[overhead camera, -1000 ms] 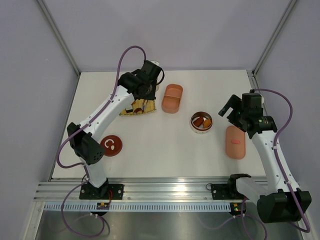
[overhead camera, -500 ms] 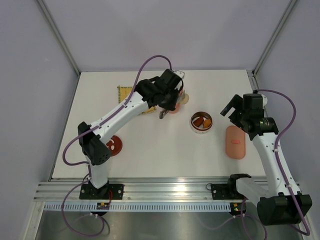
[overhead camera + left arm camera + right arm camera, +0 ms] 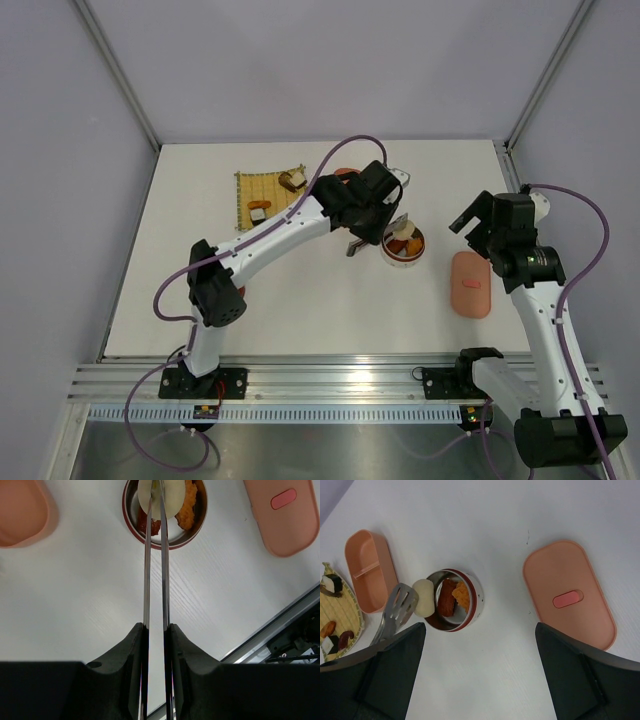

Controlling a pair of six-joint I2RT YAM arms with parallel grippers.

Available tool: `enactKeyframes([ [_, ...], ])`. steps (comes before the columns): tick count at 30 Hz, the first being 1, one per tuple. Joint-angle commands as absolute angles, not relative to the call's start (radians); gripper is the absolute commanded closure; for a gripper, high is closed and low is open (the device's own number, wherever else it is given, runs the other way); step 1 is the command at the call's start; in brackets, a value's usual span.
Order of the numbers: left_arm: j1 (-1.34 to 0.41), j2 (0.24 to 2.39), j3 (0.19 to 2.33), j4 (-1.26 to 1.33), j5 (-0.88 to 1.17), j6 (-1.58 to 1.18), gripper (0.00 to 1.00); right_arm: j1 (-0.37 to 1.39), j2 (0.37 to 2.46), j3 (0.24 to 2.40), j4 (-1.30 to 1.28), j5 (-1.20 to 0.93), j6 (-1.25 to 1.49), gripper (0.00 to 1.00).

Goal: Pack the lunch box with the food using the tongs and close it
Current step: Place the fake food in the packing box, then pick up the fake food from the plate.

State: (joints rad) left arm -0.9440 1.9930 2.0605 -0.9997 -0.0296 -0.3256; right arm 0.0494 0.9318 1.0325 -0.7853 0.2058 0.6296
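My left gripper [image 3: 155, 627] is shut on the slim silvery tongs [image 3: 148, 555]. Their tips pinch a white food piece [image 3: 159, 500] just above a round red-rimmed tin [image 3: 131, 524], which holds an orange piece [image 3: 189, 507] and a brown piece [image 3: 150, 526]. From above, the left gripper [image 3: 374, 226] reaches over the tin [image 3: 403, 262]. The pink lunch box [image 3: 370, 567] stands open beside the tin, its lid [image 3: 567, 592] lying apart. More food [image 3: 293, 179] lies on the yellow mat [image 3: 250, 190]. My right gripper [image 3: 480, 680] hangs open and holds nothing.
The left arm covers most of the lunch box in the top view. The lid [image 3: 471, 283] lies right of the tin, below the right gripper [image 3: 482, 228]. A metal rail runs along the near table edge. Walls close the back and both sides.
The left arm has swung right from the yellow mat, past the lunch box, to above the round tin, carrying the white piece in the tongs. The right arm shifted only slightly.
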Motion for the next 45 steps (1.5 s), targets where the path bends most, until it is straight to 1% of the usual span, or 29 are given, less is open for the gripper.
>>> enactKeyframes([
  [1,-0.959,2.003,2.112,-0.996,-0.037,-0.302,1.0,0.044,0.919,1.04,-0.799,0.249,0.647,0.0],
  [6,-0.966,2.016,2.109,-1.011,-0.06,-0.295,0.98,0.044,0.908,1.028,-0.792,0.238,0.653,0.01],
  [8,-0.968,2.019,2.111,-1.015,-0.067,-0.296,0.94,0.044,0.911,1.028,-0.792,0.238,0.652,0.01],
  [10,-0.969,2.02,2.111,-1.017,-0.074,-0.298,0.87,0.044,0.914,1.028,-0.79,0.233,0.652,0.01],
  [12,-0.969,2.02,2.108,-1.016,-0.084,-0.301,0.79,0.044,0.917,1.026,-0.788,0.229,0.65,0.01],
  [13,-0.969,2.022,2.109,-1.014,-0.087,-0.302,0.77,0.044,0.919,1.026,-0.788,0.227,0.649,0.01],
  [15,-0.969,2.023,2.109,-1.011,-0.087,-0.304,0.64,0.044,0.917,1.028,-0.787,0.224,0.647,0.01],
  [16,-0.969,2.028,2.109,-1.009,-0.084,-0.304,0.6,0.044,0.917,1.029,-0.788,0.222,0.647,0.0],
  [20,-0.974,2.034,2.109,-1.006,-0.078,-0.304,0.5,0.044,0.917,1.028,-0.788,0.218,0.646,0.01],
  [26,-0.977,2.025,2.112,-1.005,-0.071,-0.305,0.49,0.044,0.919,1.028,-0.788,0.212,0.646,0.01],
  [36,-0.979,1.96,2.155,-1.003,-0.08,-0.304,0.53,0.044,0.923,1.031,-0.776,0.198,0.643,0.0],
  [40,-0.974,1.918,2.157,-0.996,-0.124,-0.302,0.59,0.044,0.931,1.032,-0.773,0.183,0.643,0.0],
  [45,-0.916,1.895,2.117,-0.989,-0.166,-0.316,0.6,0.044,0.933,1.037,-0.769,0.172,0.643,0.01],
])
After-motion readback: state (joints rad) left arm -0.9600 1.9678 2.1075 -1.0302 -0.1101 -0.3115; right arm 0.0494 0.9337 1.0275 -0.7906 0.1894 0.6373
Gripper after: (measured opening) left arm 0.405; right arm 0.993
